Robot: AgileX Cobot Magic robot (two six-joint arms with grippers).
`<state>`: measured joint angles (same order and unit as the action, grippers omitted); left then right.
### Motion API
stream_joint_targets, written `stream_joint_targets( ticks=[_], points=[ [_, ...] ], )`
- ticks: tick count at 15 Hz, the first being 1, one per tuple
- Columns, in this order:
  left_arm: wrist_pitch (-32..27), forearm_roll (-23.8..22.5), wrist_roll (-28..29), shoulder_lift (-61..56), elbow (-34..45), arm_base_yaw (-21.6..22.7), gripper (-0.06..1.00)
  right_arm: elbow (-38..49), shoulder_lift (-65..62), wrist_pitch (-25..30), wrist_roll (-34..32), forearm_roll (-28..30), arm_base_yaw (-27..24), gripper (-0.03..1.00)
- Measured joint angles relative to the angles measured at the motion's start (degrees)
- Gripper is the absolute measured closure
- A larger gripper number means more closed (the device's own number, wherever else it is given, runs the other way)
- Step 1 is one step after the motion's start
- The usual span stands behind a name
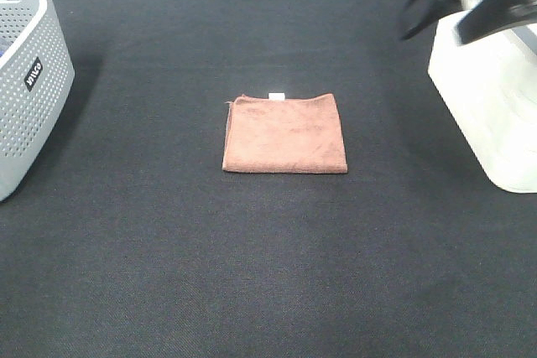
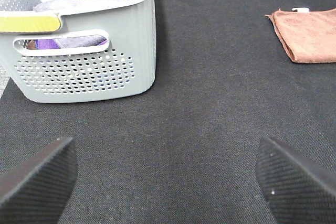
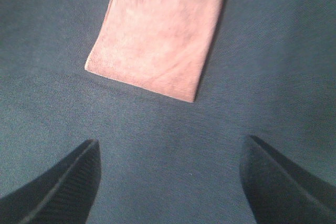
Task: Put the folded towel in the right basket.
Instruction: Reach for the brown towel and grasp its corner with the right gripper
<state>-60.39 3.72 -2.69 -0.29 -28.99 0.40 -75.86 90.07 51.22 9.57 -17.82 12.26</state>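
Item 1. Black mat (image 1: pixel 268 291), one: the whole worktop is being covered by it, with bare cloth nearest the high camera.

Item 2. Folded towel (image 1: pixel 285 134), one, brown: it is being shown lying flat at the middle of the mat, well apart from both baskets. Its long axis is running left to right across the high view. One small white tag (image 1: pixel 276 95) is being carried on the far edge, pointing away from the camera; no writing can be read on it.

Item 3. Baskets, two. The grey perforated basket (image 1: pixel 29 115) is being kept at the left edge, with blue, purple and grey cloths inside. One black label (image 1: pixel 33 74) with white lettering is being displayed on its side, too small to read. The white basket (image 1: pixel 495 115) is being kept at the right edge.

Item 4. Grippers, two. The left gripper (image 2: pixel 165 142) and the right gripper (image 3: pixel 171 141) are each being held with jaws wide apart, gripping nothing. The right one is being held above the far part of the white basket.
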Motion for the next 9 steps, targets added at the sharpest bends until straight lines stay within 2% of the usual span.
stream_joint_targets(
  ticks=[2,5,9],
  points=[
    [0.0,0.0,0.0,0.0,0.0,0.0,0.07,-3.8,6.8,2.5,-1.1,-0.7,0.5,0.27],
    [0.0,0.0,0.0,0.0,0.0,0.0,0.07,-12.5,18.6,9.7,-4.2,-1.0,0.5,0.27],
    [0.0,0.0,0.0,0.0,0.0,0.0,0.07,-22.2,29.7,12.6,-4.8,-1.2,0.5,0.29]
  ],
)
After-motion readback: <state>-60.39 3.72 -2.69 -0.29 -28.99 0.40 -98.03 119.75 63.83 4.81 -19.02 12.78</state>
